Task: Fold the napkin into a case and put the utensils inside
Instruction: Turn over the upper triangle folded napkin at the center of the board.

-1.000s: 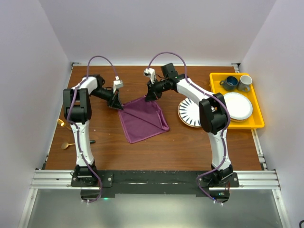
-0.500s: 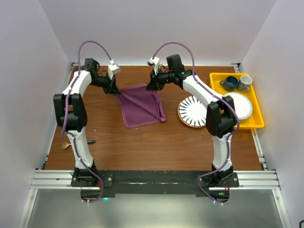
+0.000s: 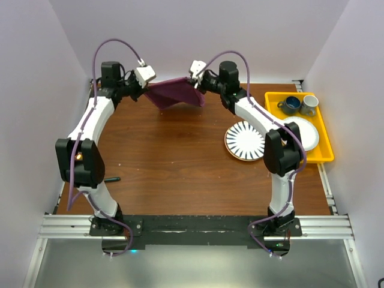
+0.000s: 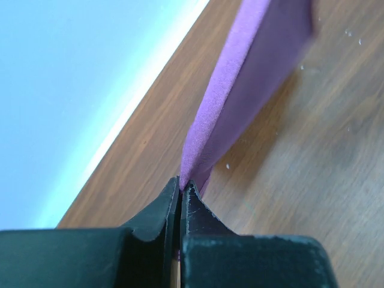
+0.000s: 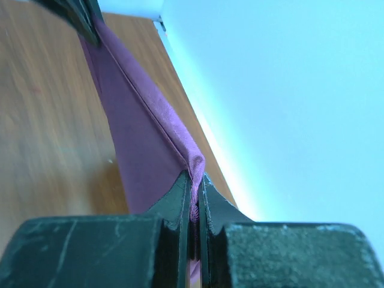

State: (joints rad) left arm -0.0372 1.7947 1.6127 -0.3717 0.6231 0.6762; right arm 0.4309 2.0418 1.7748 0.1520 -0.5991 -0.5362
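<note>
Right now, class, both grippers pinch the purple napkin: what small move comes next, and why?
Probably bring the left gripper and right gripper down together toward the table's middle, spreading the napkin flat: it hangs taut between them by the far wall.

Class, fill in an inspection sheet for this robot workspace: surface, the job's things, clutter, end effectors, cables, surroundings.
Surface: brown wooden table, no spills seen.
Job's things: purple napkin held up near the far edge, stretched between both arms; cutlery: a spoon's dark handle seen beside the left arm.
Clutter: striped plate; yellow tray holding a white plate, a blue mug and a grey mug.
End effectors: left end effector shut on the napkin; right end effector shut on the napkin.
Cables: left cable and right cable, both purple, loop above the arms.
Surroundings: white walls on three sides; metal rail at the near edge.
</note>
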